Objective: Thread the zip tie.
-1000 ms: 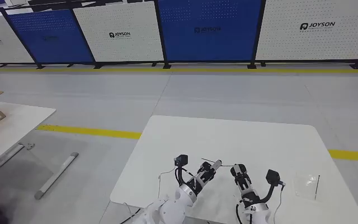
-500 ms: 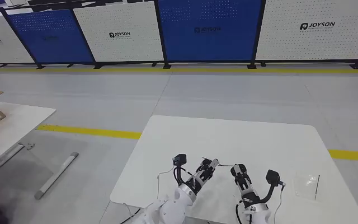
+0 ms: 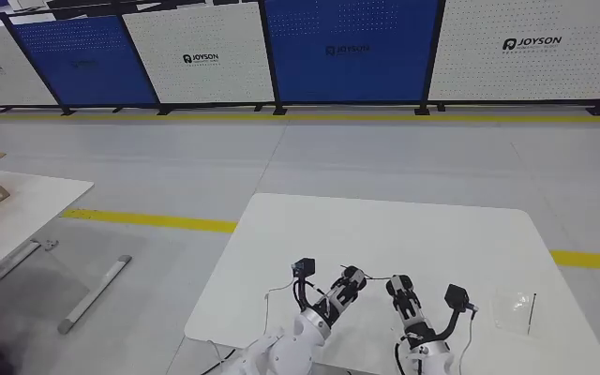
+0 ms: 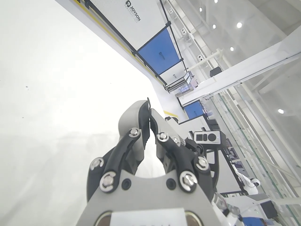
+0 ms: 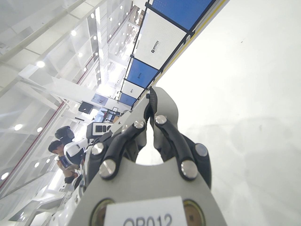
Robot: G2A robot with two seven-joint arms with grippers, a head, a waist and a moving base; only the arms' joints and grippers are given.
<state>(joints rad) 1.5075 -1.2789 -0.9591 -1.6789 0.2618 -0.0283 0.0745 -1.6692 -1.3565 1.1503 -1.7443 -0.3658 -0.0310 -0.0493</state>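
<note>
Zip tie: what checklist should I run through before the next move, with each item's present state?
1. The left gripper is shut on the zip tie: ok, a black strip shows at its tips.
2. The right gripper is shut on the other end: ok.
3. The zip tie spans between both grippers: ok.
4. Tail lined up with the head's slot: cannot tell, too small.
5. Tail already through the slot: cannot tell.
6. The clear bag lies apart from both arms on the table: ok.
</note>
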